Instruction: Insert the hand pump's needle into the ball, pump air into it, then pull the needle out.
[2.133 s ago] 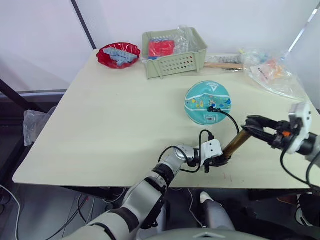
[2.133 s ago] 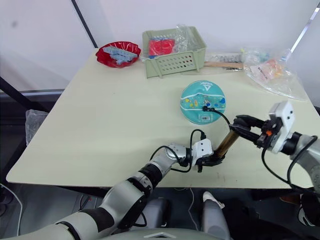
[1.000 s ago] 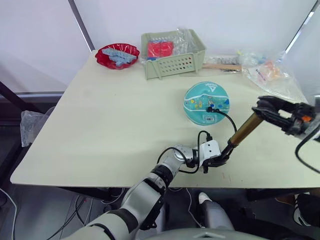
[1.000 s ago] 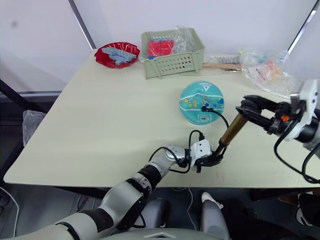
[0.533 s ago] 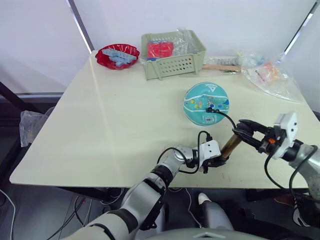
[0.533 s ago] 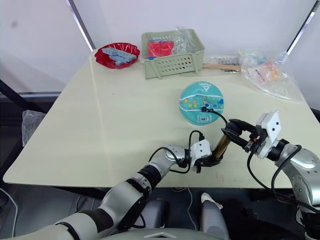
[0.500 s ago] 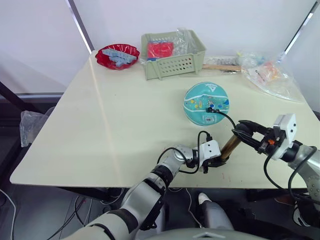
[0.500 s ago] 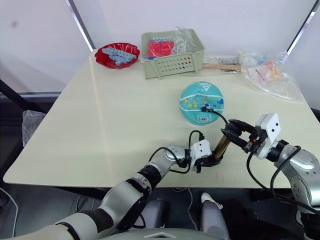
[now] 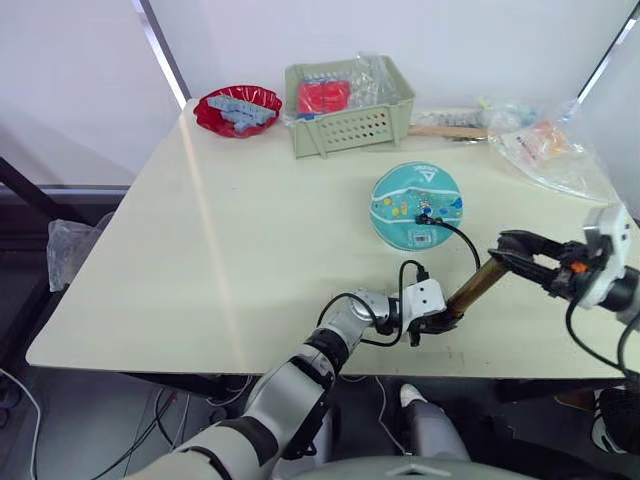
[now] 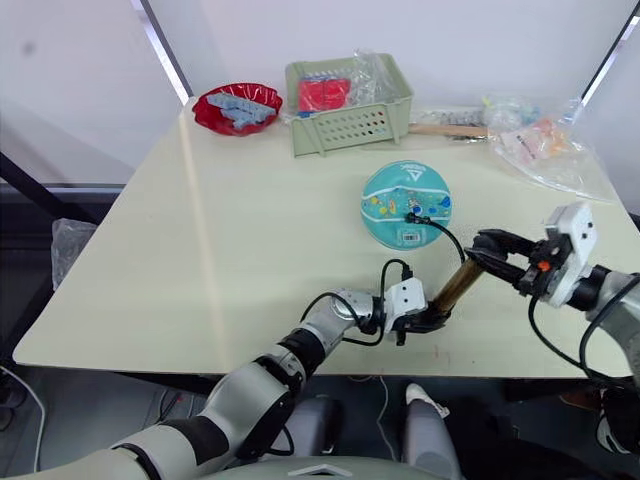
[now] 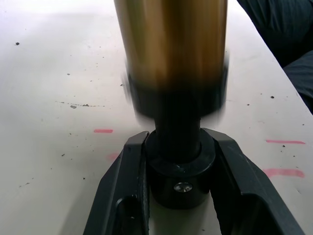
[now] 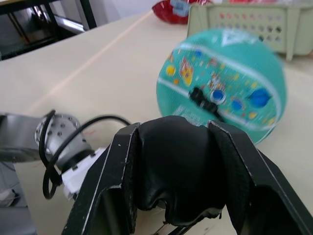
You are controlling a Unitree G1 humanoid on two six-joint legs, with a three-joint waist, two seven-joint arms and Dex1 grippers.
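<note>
Pale cream table (image 9: 230, 250) against a white wall, a few red marks and specks near its front edge. At the far side: a red bowl (image 9: 237, 108) holding light blue pieces, a pale green slotted basket (image 9: 348, 95) with something red inside, and crumpled clear plastic bags (image 9: 545, 140) toward the right corner.

The ball (image 9: 416, 205), teal with small cartoon prints and a white triangle logo, sits on the table right of centre, just in front of the basket. A thin black hose (image 9: 462, 238) runs from a fitting on the ball's near side, arcs over the table and drops toward the pump. The needle itself is too small to make out; the hose end sits against the ball's surface.

The pump (image 9: 470, 289), a bronze-gold cylinder, leans at a slant near the front edge, lower end toward the robot, upper end tilted out to the right.

Left gripper (image 11: 180, 161): fingers closed against the black cap at the pump's lower end, one on each side, just above the tabletop. Seen from the head, this gripper (image 9: 432, 322) lies low at the front edge, a looped black cable beside it.

Right gripper (image 12: 179, 171): fingers clamped on the black handle at the pump's upper end, handle bulging between them. From the head it (image 9: 520, 250) is off the table, right of the ball and near it.
</note>
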